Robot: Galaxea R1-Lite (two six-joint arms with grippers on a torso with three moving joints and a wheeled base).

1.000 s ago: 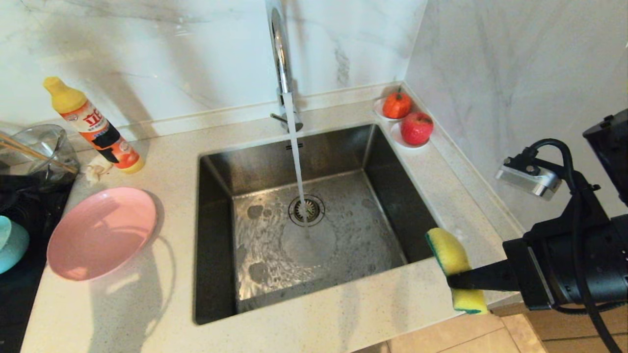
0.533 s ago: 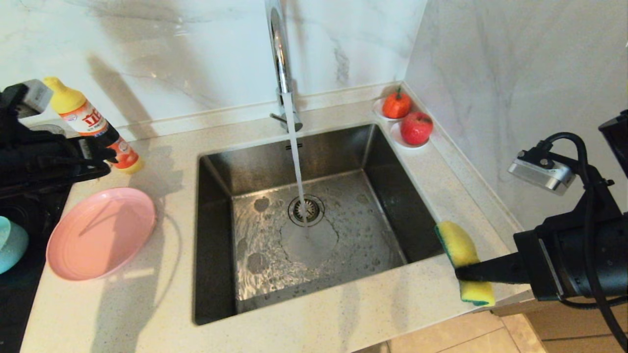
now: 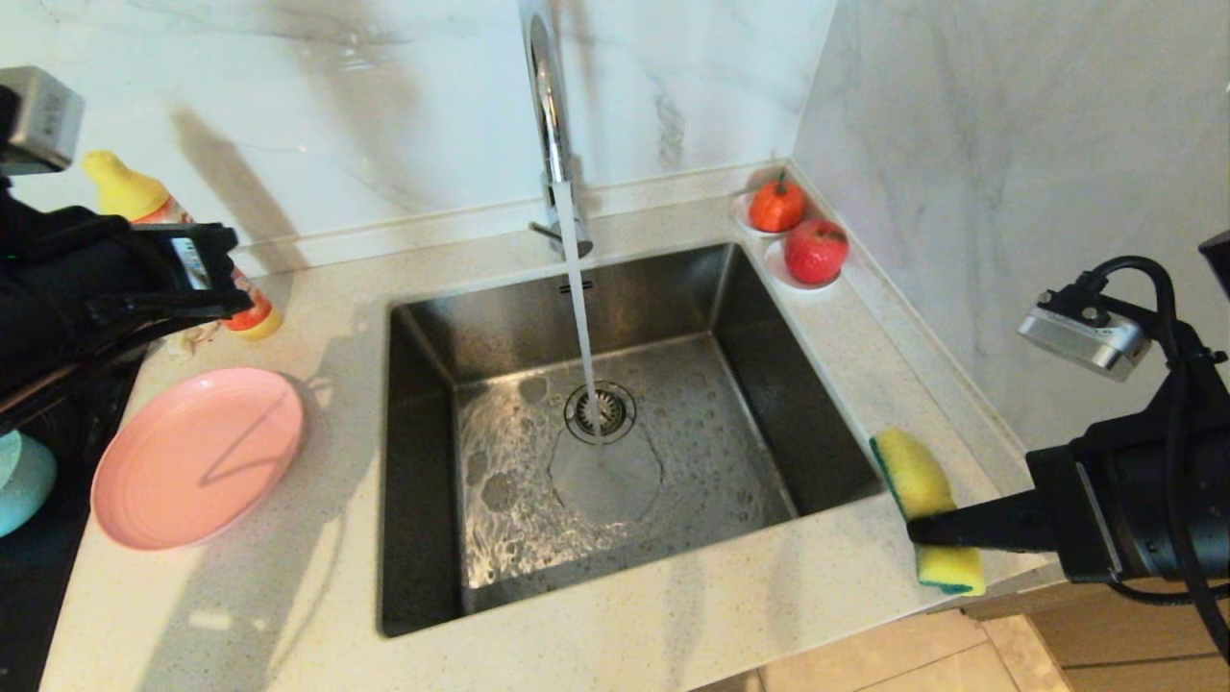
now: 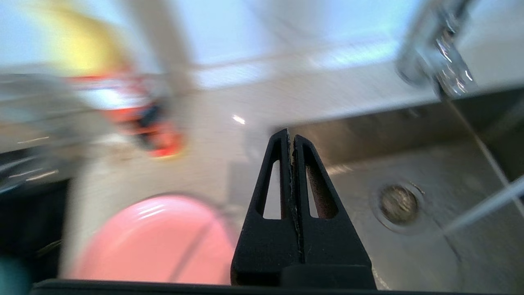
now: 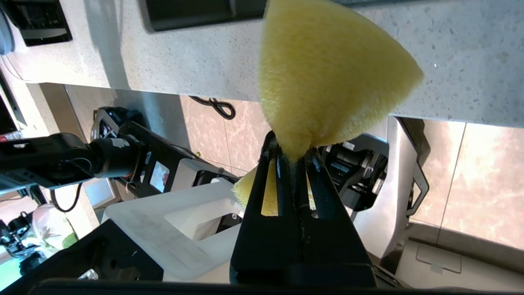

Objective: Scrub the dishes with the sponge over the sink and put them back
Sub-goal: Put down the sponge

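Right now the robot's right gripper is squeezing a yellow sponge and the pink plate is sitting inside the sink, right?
Not quite. The right gripper does squeeze the yellow sponge, but the pink plate sits on the counter left of the sink, as the head view shows.

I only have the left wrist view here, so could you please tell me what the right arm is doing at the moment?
Observer: The right gripper is shut on the yellow sponge, pinching it at the middle, out past the sink's right front corner.
Operator: Thank you. Is my left gripper over the pink plate?
Observer: Not quite: in the head view the left gripper hangs shut and empty beyond the pink plate, close to the detergent bottle.
Operator: Is there a second dish nearby?
Observer: Yes, a teal bowl shows at the far left edge, on a dark surface beside the plate.
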